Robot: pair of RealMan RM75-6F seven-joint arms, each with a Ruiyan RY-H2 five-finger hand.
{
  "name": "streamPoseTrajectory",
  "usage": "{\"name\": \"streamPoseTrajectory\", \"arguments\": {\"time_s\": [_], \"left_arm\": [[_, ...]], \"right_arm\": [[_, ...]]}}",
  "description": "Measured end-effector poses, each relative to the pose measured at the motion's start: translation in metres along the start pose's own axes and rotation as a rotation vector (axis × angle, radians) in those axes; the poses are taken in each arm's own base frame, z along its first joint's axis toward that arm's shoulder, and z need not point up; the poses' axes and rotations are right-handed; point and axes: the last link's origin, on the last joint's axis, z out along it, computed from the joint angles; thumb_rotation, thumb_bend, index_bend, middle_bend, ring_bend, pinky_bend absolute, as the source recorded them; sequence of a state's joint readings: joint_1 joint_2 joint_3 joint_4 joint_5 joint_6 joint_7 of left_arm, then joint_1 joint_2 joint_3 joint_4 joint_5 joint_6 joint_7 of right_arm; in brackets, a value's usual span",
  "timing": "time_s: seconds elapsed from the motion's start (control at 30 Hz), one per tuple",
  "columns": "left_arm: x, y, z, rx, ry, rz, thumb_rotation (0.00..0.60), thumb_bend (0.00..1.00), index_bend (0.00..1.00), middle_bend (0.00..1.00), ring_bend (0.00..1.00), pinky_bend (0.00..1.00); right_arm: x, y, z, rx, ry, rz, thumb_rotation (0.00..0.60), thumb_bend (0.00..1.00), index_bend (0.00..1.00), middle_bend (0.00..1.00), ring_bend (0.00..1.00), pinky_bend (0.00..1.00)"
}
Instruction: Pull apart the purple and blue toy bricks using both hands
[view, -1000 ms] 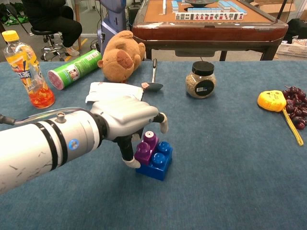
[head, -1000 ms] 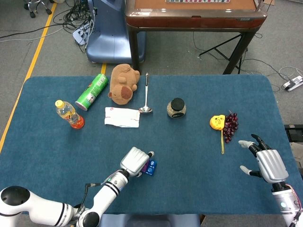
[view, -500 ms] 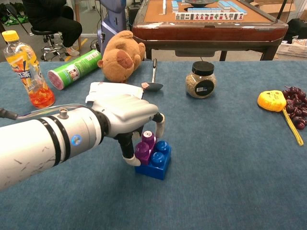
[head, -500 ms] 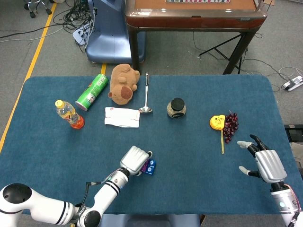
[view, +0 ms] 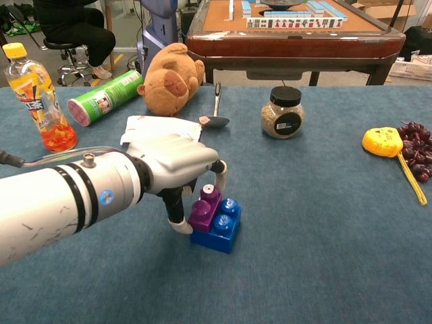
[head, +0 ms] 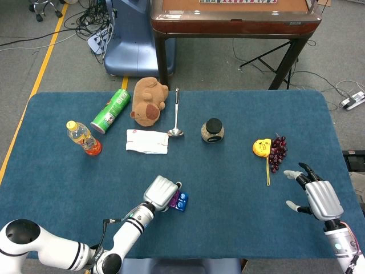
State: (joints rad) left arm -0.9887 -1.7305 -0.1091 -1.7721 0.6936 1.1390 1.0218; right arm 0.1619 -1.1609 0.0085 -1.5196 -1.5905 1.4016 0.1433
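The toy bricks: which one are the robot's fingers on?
The purple brick. The left hand grips it; the blue brick sits underneath, untouched.

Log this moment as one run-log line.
left hand: grips purple brick | purple brick: seated on blue brick | right hand: open, far off by table's right edge | bricks: not yet separated

purple brick, blue brick, green can, brown plush, yellow tape
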Motion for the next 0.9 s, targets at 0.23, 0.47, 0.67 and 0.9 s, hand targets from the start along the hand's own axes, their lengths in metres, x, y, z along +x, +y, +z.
{"name": "streamPoseTrajectory", "arguments": {"time_s": [0.23,0.47,0.67,0.9], "left_arm": [[0.001,-0.001,0.001,0.003,-0.011,0.004,0.600,0.09,0.50,1.00,0.83,1.00],[0.004,-0.002,-0.003,0.000,0.000,-0.016,0.600,0.11,0.60,1.00,0.83,1.00],[0.011,-0.010,-0.011,0.012,0.025,-0.049,0.600,0.11,0.63,1.00,0.83,1.00],[0.021,-0.022,-0.020,0.052,0.052,-0.178,0.600,0.13,0.63,1.00,0.83,1.00]], "right_arm": [[-0.001,0.000,0.001,0.005,-0.004,0.004,0.600,0.00,0.26,0.35,0.30,0.39],[-0.001,-0.001,0.003,0.013,0.000,0.009,0.600,0.00,0.26,0.36,0.30,0.39],[0.003,-0.006,0.007,0.029,0.022,0.023,0.600,0.00,0.26,0.39,0.30,0.43],[0.012,-0.024,0.019,0.084,0.051,0.057,0.600,0.00,0.27,0.60,0.59,0.69]]}}
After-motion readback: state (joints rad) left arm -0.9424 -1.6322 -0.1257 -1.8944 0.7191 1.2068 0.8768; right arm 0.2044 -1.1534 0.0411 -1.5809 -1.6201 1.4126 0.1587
